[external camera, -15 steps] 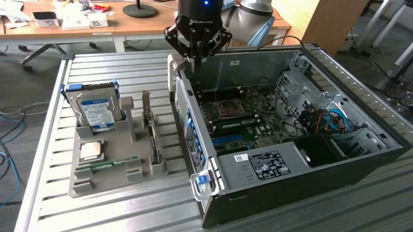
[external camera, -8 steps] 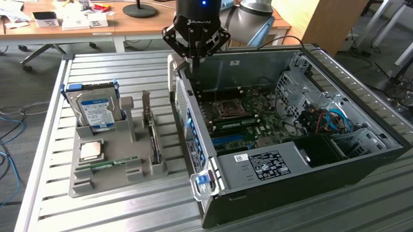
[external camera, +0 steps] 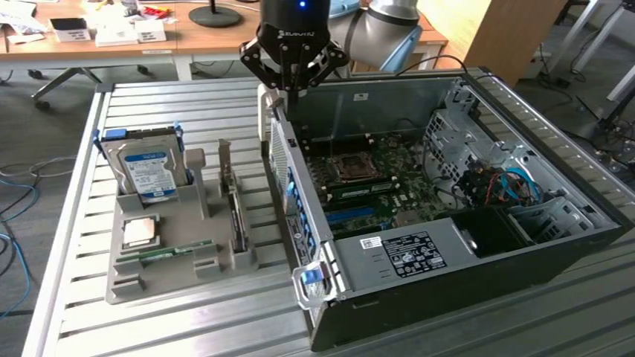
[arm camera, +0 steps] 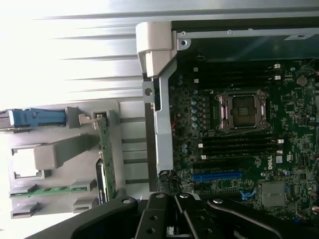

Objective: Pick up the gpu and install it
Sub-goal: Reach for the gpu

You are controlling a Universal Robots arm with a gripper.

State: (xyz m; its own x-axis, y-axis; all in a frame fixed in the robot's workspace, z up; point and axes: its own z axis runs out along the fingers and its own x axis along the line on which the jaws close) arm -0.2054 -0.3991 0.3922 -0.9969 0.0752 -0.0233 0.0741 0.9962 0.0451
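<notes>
The gpu [external camera: 232, 199] stands on edge in a slot of the grey holder [external camera: 159, 279] on the slatted table, its silver bracket end toward the back. In the wrist view the gpu [arm camera: 105, 152] appears edge-on as a thin strip beside the case wall. My gripper [external camera: 294, 88] hangs shut above the back corner of the open computer case [external camera: 555, 253], up and to the exterior view's right of the gpu, with nothing between its fingers. The wrist view looks past the black fingers [arm camera: 158, 219] onto the motherboard [arm camera: 294, 149] with its blue slot [arm camera: 217, 176].
The holder also carries a silver hard drive [external camera: 147, 169] with a blue-white label, a processor chip [external camera: 139, 231] and a green memory stick [external camera: 175, 250]. The case's rear wall [external camera: 297, 201] rises between holder and motherboard. Desks with small items stand behind the table.
</notes>
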